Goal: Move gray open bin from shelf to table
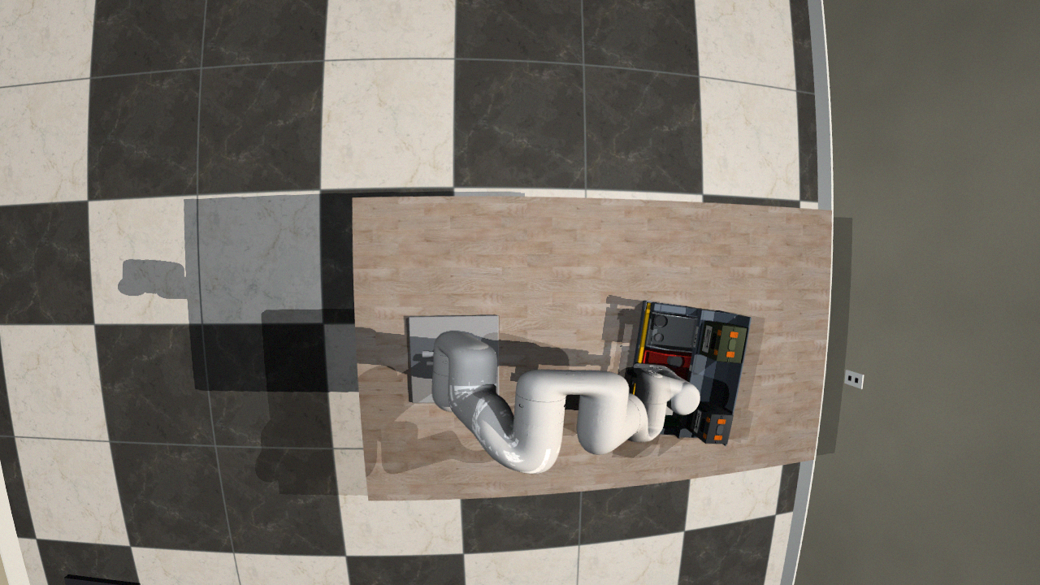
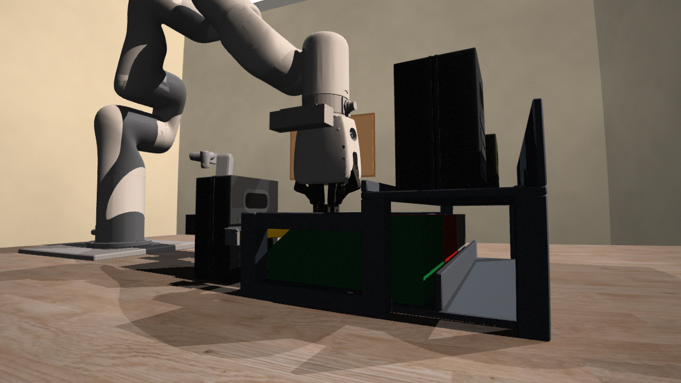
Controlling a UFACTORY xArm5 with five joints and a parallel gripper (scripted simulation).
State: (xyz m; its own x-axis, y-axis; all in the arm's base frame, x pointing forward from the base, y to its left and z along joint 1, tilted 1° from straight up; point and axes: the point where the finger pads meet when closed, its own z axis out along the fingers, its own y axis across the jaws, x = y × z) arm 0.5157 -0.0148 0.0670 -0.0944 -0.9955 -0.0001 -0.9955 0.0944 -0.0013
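The dark shelf (image 1: pixel 708 320) (image 2: pixel 528 266) stands on the wooden table (image 1: pixel 509 254) (image 2: pixel 142 333). In the overhead view a dark gray open bin (image 1: pixel 669 331) with round parts sits in its far front slot. A red bin (image 1: pixel 665 358) (image 2: pixel 452 233) is beside it. A green bin (image 2: pixel 314 257) fills the near slot and is hidden under my arm from above. My gripper (image 1: pixel 649 375) (image 2: pixel 327 208) points straight down into the open front row. It is shut on a thin wall there, which looks like the red bin's front rim. The shelf's top bar hides the fingertips.
Closed dark boxes with orange latches (image 1: pixel 730 341) (image 1: pixel 716 427) (image 2: pixel 435 118) stand on the upper deck. In the side view a gray box with a handle hole (image 2: pixel 259 200) and a small white piece (image 2: pixel 216 161) on top stands left of the shelf. The robot base (image 1: pixel 450 356) is at the table's left.
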